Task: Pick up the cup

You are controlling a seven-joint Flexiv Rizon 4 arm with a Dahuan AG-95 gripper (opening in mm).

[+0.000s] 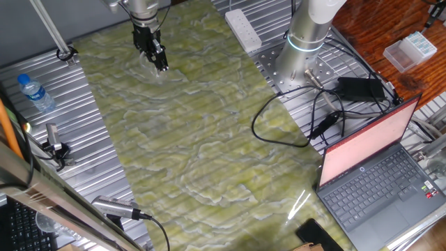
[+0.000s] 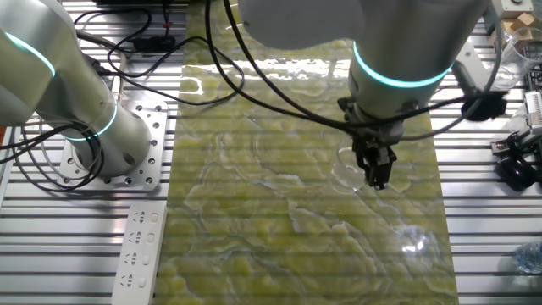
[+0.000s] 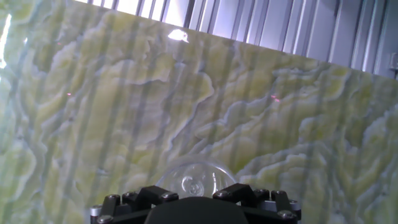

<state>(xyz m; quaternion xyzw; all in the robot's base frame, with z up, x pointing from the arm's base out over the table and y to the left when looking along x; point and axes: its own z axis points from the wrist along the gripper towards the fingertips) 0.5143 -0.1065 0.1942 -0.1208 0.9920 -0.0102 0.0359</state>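
End effector (image 2: pixel 378 174) is hanging low over the green marbled mat (image 2: pixel 296 220) covering the tabletop (image 2: pixel 68 220), fingers pointing down beside the clear cup (image 2: pixel 354 168); the jaws are gaping, not gripping the rim. Seen from the hand view, the cup (image 3: pixel 196 180) is sitting just beneath the fingers, apparently upright with its long axis vertical, though which end is facing up is unclear. Doing this well is likely meaning centring over the rim, closing gently on the slippery wall, then lifting straight.
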